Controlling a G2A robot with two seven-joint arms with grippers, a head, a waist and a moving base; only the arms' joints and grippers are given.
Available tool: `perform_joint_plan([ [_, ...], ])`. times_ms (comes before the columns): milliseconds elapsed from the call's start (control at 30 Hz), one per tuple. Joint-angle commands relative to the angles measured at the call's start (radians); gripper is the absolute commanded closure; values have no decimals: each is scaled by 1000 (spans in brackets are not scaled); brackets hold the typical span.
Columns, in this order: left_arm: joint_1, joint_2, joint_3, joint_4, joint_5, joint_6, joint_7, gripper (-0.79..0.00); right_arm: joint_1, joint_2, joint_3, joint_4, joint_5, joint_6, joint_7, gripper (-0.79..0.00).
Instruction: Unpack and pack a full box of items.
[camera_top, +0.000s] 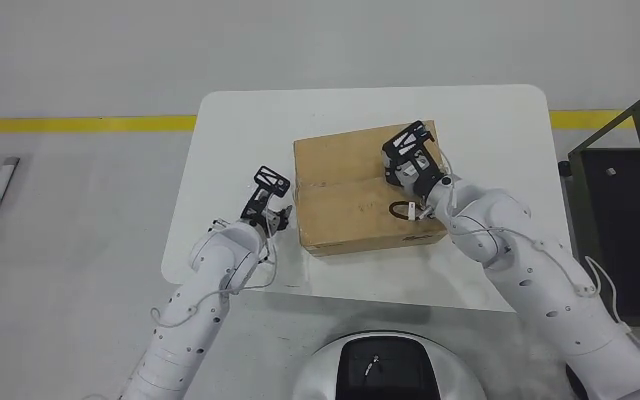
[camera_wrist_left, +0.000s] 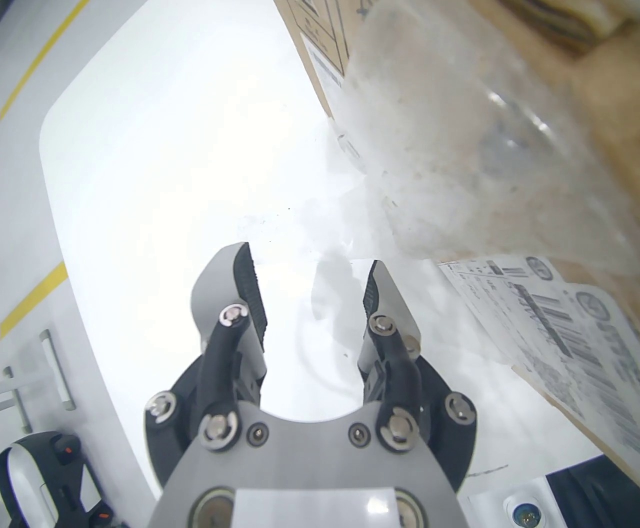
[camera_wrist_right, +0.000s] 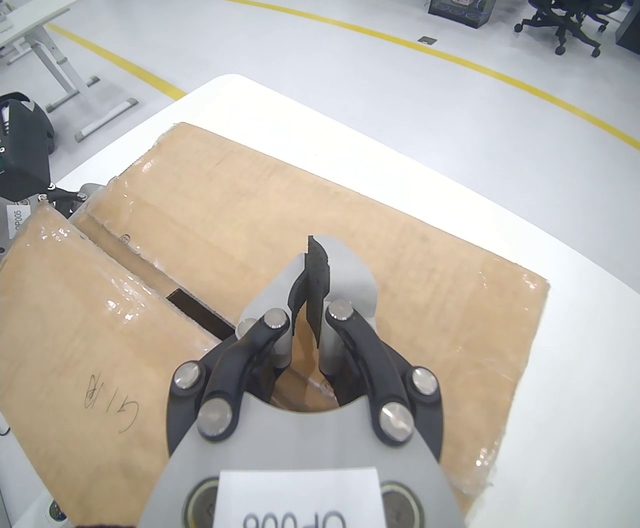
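Observation:
A brown cardboard box (camera_top: 365, 190) sits on the white table (camera_top: 240, 150), its two top flaps down with a narrow dark gap at the seam (camera_wrist_right: 192, 305). My right gripper (camera_top: 410, 150) hovers over the box top near the seam, its fingers pressed together with nothing between them (camera_wrist_right: 312, 280). My left gripper (camera_top: 272, 195) is beside the box's left side, open and empty (camera_wrist_left: 310, 290). A strip of clear tape (camera_wrist_left: 450, 150) hangs loose off the box's side just beyond the left fingers. Shipping labels (camera_wrist_left: 550, 310) cover that side.
A dark cart or rack (camera_top: 610, 190) stands off the table's right edge. Bare table surface lies to the left of the box (camera_wrist_left: 175, 175) and behind it. A yellow floor line (camera_top: 95, 124) runs behind the table.

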Motion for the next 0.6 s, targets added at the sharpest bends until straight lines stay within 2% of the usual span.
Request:
perform_joint_plan([
  [0, -4, -4, 2, 2, -8, -5, 12, -443, -1, -1, 2, 0, 0, -1, 2, 0],
  [33, -6, -5, 3, 5, -8, -8, 16, -459, -2, -2, 2, 0, 0, -2, 2, 0],
  [167, -21, -13, 8, 15, -9, -8, 25, -656, -7, -4, 7, 0, 4, 0, 4, 0],
  [267, -33, -19, 11, 29, 1, -8, 37, -745, -5, -6, 12, 4, 0, -3, 5, 0],
  [367, -39, -24, 10, 42, -1, -5, 41, -736, -4, -8, 18, 9, 3, -4, 4, 0],
  [467, -44, -29, 11, 52, -2, -10, 44, -763, -4, -9, 20, 11, 5, -8, 8, 0],
  [567, -48, -33, 12, 63, -2, -14, 53, -736, -6, -11, 23, 11, 10, -10, 11, 0],
])
